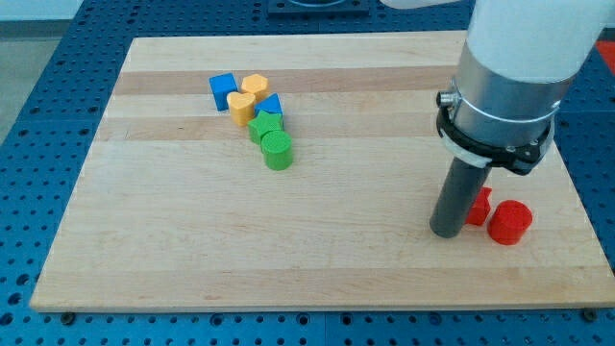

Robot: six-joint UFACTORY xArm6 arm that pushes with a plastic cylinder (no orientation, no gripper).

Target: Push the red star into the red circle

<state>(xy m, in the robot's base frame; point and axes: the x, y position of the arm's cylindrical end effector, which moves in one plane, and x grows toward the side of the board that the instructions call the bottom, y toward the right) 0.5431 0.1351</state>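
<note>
The red star lies near the view's lower right on the wooden board, partly hidden behind my rod. The red circle stands just to its right and slightly lower, very close to or touching it. My tip rests on the board right at the star's left side, a little below it. The arm's grey and white body fills the view's upper right.
A cluster of blocks sits at the upper left of the board: a blue cube, a yellow hexagon, a yellow heart, a blue block, a green star and a green circle.
</note>
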